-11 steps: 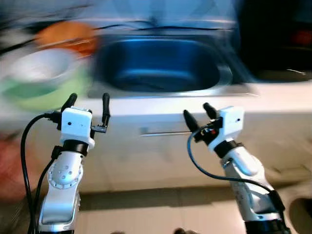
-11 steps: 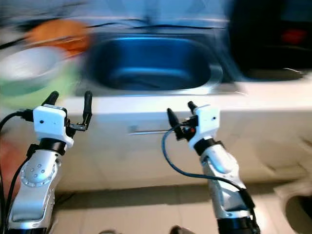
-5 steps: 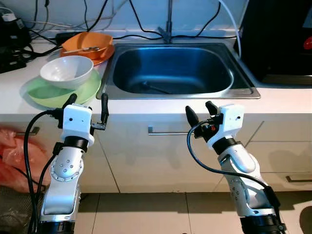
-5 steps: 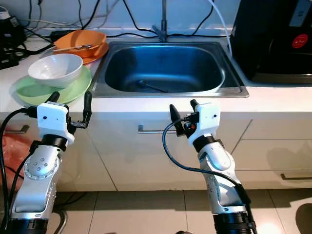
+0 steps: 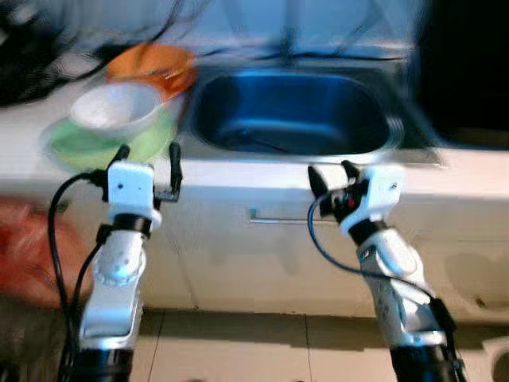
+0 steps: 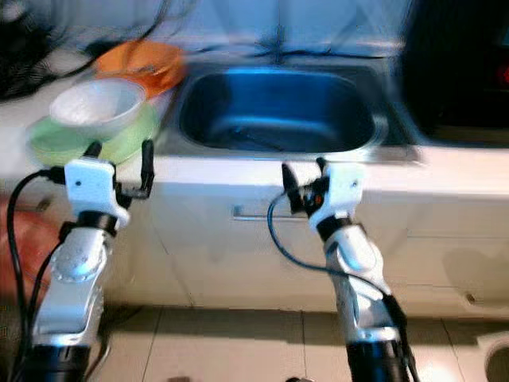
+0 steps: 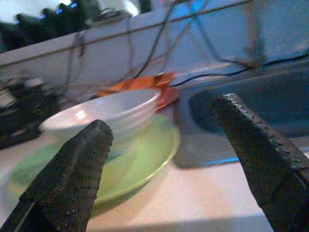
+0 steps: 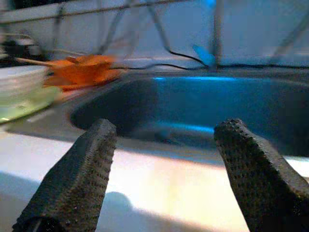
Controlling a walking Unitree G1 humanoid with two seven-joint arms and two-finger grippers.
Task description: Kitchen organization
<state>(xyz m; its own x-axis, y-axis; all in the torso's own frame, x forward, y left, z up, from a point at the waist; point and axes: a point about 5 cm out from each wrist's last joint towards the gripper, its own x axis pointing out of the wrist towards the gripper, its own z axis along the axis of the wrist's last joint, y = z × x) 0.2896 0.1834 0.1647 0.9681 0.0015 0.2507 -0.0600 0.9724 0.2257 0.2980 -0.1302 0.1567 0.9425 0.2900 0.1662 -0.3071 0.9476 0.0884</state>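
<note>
A white bowl (image 5: 115,108) sits on a green plate (image 5: 155,142) on the white counter, left of the steel sink (image 5: 294,115). Behind them lies an orange dish (image 5: 151,65). A dark utensil (image 5: 266,145) rests in the sink basin. My left gripper (image 5: 147,163) stands open in front of the counter edge, just short of the green plate. My right gripper (image 5: 330,179) is open too, held before the sink's front rim. In the left wrist view the bowl (image 7: 104,113) and plate (image 7: 145,159) lie to the left, partly behind the left finger.
A black appliance (image 5: 469,72) stands on the counter right of the sink. Cables (image 5: 48,56) run along the back wall. A drawer handle (image 5: 278,216) sits below the sink. Something red (image 5: 32,255) lies low at the left. Tiled floor (image 5: 254,350) is below.
The whole picture has shifted and blurred, so the camera moved. Both grippers keep their open pose before the counter.
</note>
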